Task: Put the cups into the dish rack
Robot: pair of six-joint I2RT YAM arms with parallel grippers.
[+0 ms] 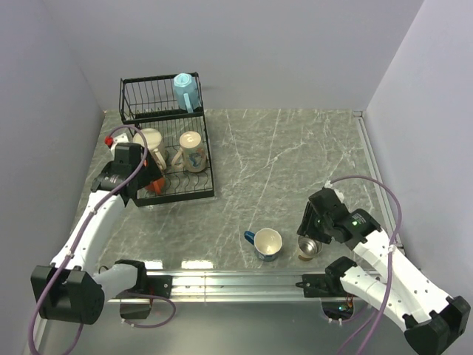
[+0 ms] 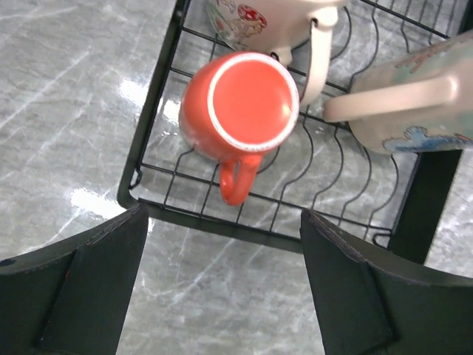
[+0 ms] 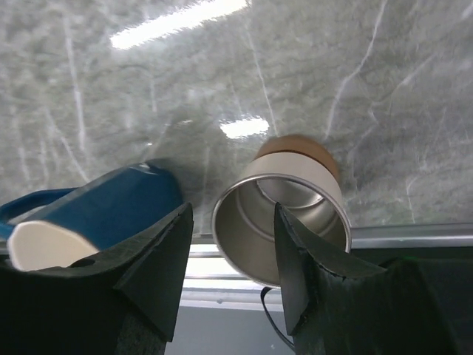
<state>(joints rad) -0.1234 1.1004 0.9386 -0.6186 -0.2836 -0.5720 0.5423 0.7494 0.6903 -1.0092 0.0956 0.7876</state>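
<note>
The right end effector (image 3: 233, 248) hangs with its two dark fingers (image 3: 151, 277) apart. Between them shows a shiny metal cup (image 3: 295, 174), its mouth toward the camera. At left lies a dark blue mug (image 3: 111, 207), cream inside, on the grey marble bench (image 3: 332, 66).

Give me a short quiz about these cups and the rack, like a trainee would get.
1. How many cups are on the table, outside the rack?
2. True or false: the orange mug sits upside down in the rack.
3. Which mug is on the rack's upper shelf? A pink mug, B light blue mug, C green mug.
Key: 1. two, the dark blue mug and the metal cup. 2. true. 3. B.
</note>
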